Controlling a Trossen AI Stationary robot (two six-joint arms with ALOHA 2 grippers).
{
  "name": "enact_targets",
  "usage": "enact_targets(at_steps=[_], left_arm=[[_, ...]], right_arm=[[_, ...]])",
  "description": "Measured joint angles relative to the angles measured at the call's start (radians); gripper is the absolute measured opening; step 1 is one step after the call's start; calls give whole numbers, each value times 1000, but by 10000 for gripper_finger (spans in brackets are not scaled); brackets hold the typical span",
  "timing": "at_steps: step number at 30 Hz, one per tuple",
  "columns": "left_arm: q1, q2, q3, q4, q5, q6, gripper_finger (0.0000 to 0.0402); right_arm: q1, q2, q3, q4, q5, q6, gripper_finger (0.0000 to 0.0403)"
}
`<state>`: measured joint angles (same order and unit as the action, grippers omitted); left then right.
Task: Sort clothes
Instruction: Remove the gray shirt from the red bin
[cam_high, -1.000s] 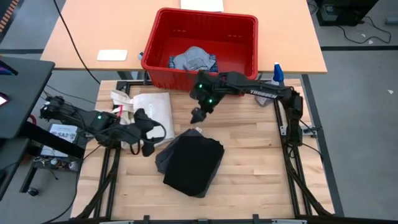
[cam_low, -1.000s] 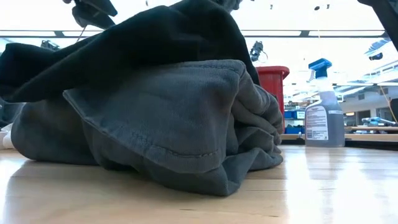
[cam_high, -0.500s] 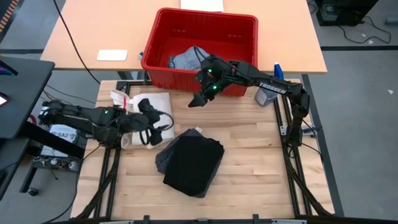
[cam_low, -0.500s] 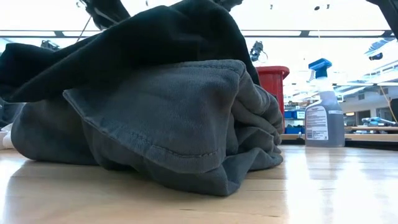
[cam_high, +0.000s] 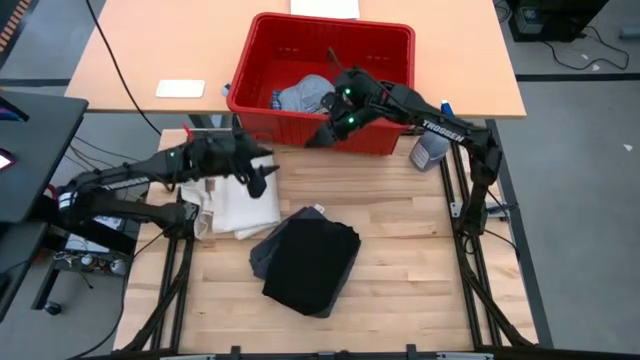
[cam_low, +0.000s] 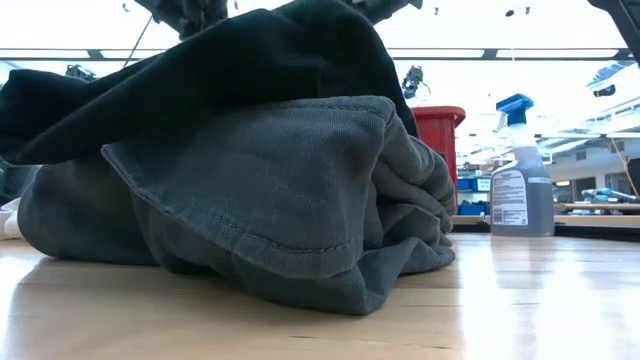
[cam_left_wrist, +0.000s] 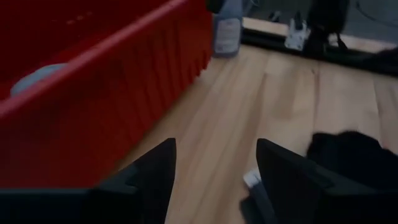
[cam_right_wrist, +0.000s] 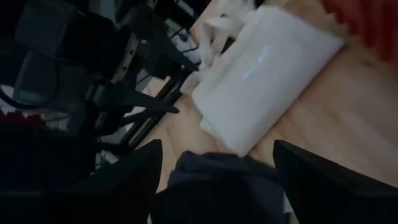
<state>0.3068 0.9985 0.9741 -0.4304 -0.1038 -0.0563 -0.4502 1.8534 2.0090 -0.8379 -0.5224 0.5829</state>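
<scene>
Both tools empty, jaws apart: left tool (cam_high: 268, 178) over cream-white cloth tote bag (cam_high: 240, 190), right tool (cam_high: 318, 138) by red plastic crate (cam_high: 400, 90). Risk: left grabs the tote, not the charcoal-grey shorts (cam_high: 305, 265).

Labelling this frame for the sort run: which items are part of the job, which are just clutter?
Job:
black piece, lying on the grey shorts
plaid piece in the red bin

Clutter:
cream tote bag
spray bottle
white slab on the far table
</scene>
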Motion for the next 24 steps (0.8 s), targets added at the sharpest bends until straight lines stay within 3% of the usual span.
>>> enact_targets(at_steps=[13,24], left_arm=[[257,7,2,168,139,-183,203],[367,198,128,161,208,-169,176]], right_arm=[[-245,4,44,210,-27,-183,293],[-396,108,33,458,-25,-258,277]])
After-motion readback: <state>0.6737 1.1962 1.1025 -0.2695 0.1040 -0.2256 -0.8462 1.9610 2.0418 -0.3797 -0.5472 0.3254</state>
